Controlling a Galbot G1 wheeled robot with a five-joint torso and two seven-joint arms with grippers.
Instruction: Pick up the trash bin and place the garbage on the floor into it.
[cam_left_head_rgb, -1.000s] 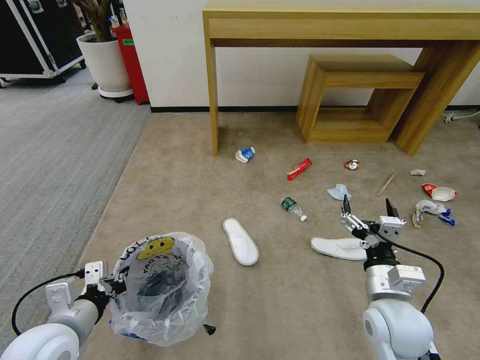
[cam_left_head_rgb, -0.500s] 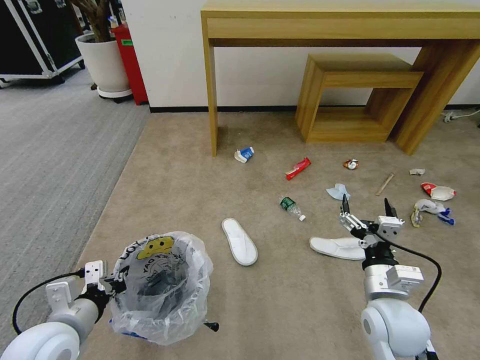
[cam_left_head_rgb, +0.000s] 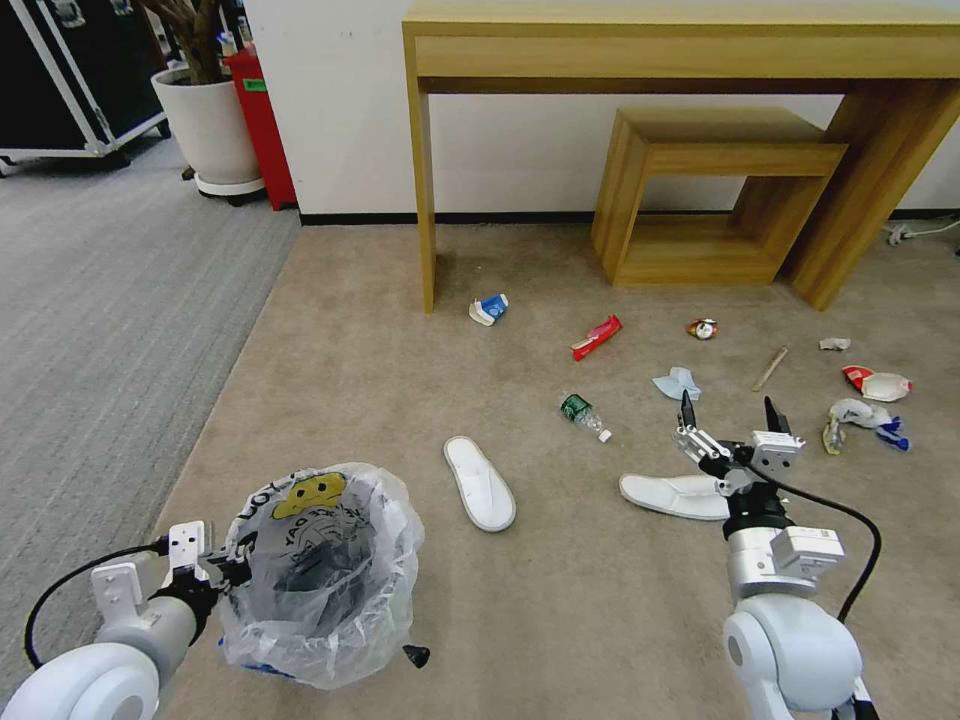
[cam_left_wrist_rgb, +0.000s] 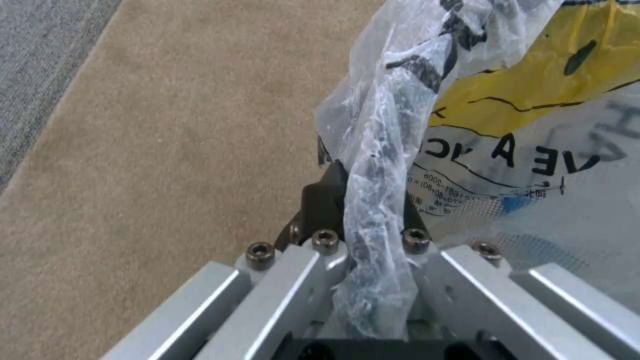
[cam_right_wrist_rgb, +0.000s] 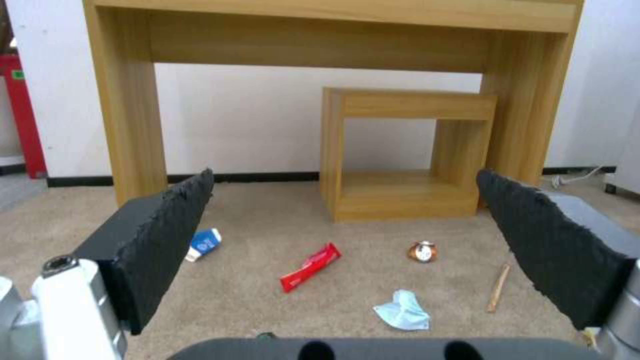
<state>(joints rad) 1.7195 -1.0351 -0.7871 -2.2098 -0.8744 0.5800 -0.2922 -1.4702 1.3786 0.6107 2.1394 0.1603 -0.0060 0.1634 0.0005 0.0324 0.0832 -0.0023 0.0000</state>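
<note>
The trash bin (cam_left_head_rgb: 320, 575), lined with a crinkly clear bag (cam_left_wrist_rgb: 533, 150), is at the near left on the beige floor (cam_left_head_rgb: 400, 380). My left gripper (cam_left_head_rgb: 215, 570) (cam_left_wrist_rgb: 367, 180) is shut on its bagged rim. My right gripper (cam_left_head_rgb: 730, 415) (cam_right_wrist_rgb: 345, 180) hovers open above a white slipper (cam_left_head_rgb: 675, 495). A second slipper lies to its left. The garbage lies ahead of it: a bottle (cam_left_head_rgb: 585, 414), red wrapper (cam_left_head_rgb: 597, 337) (cam_right_wrist_rgb: 310, 261), carton (cam_left_head_rgb: 489, 308) (cam_right_wrist_rgb: 203, 243), mask (cam_left_head_rgb: 678, 383) (cam_right_wrist_rgb: 403, 310), can (cam_left_head_rgb: 703, 328) (cam_right_wrist_rgb: 422, 251), stick (cam_left_head_rgb: 771, 368) (cam_right_wrist_rgb: 497, 288) and crumpled paper (cam_left_head_rgb: 835, 344).
A tall wooden table (cam_left_head_rgb: 680, 50) and a low wooden stool (cam_left_head_rgb: 720, 195) stand against the far wall. More wrappers (cam_left_head_rgb: 878, 383) lie at the right. A grey carpet strip (cam_left_head_rgb: 100, 300), a white planter (cam_left_head_rgb: 210, 125) and a red box (cam_left_head_rgb: 262, 120) are at the left.
The whole head picture has shifted slightly left, so the camera moved. My left gripper still holds the bin's rim and my right gripper stays open above the slipper.
</note>
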